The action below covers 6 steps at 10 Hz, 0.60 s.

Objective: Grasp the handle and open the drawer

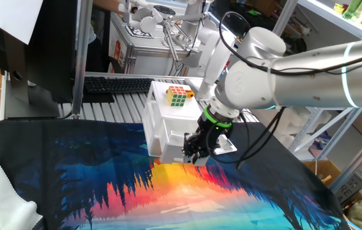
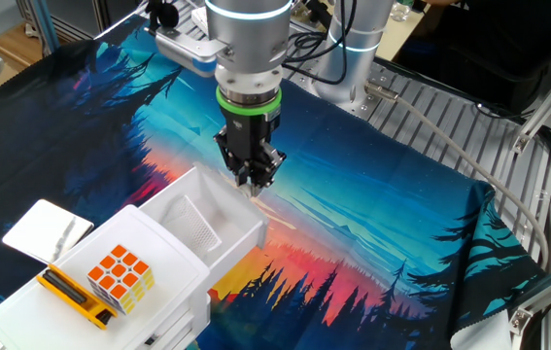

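Note:
The small white cabinet (image 1: 163, 115) stands on the cloth with a Rubik's cube (image 1: 179, 96) on top. In the other fixed view its upper drawer (image 2: 219, 226) is pulled out toward the middle of the table, and a white perforated piece shows inside it. My gripper (image 2: 253, 183) points down at the middle of the drawer's front edge. Its fingers are closed together there, over the white handle, which they hide. In the one fixed view the gripper (image 1: 195, 153) hangs at the drawer's (image 1: 168, 148) front, low beside the cabinet.
A colourful forest-print cloth (image 2: 372, 224) covers the table. A yellow and black tool (image 2: 71, 297) lies on the cabinet beside the cube (image 2: 120, 277). A white card (image 2: 47, 231) lies left of the cabinet. A keyboard (image 1: 117, 85) sits behind the cloth.

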{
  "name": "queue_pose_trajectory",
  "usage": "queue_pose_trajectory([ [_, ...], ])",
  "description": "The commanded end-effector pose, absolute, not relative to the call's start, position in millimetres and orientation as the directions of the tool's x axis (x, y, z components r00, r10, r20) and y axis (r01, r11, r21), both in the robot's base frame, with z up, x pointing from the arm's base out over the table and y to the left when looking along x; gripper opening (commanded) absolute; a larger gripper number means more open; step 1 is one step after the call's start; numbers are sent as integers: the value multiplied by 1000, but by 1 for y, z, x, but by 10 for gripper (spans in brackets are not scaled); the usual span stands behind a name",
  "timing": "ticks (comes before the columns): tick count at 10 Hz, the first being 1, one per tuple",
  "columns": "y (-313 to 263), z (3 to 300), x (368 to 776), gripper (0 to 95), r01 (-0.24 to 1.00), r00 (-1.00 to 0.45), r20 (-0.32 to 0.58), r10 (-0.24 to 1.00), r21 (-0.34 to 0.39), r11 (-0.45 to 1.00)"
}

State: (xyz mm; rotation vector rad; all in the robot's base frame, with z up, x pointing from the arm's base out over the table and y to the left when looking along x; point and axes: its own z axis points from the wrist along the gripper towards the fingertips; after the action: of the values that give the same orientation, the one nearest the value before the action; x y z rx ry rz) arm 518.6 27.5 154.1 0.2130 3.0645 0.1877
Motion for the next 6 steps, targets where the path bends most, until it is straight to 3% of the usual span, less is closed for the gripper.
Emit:
queue_pose_trajectory([
  [1, 28, 153, 518, 190, 153, -985, -55, 161, 134, 979],
  [2, 28, 154, 518, 570, 168, -982, -59, 178, 139, 976],
  [4, 28, 154, 518, 950, 184, -979, -61, 195, 147, 972],
  [6, 27, 154, 518, 950, 193, -977, -66, 204, 150, 970],
])
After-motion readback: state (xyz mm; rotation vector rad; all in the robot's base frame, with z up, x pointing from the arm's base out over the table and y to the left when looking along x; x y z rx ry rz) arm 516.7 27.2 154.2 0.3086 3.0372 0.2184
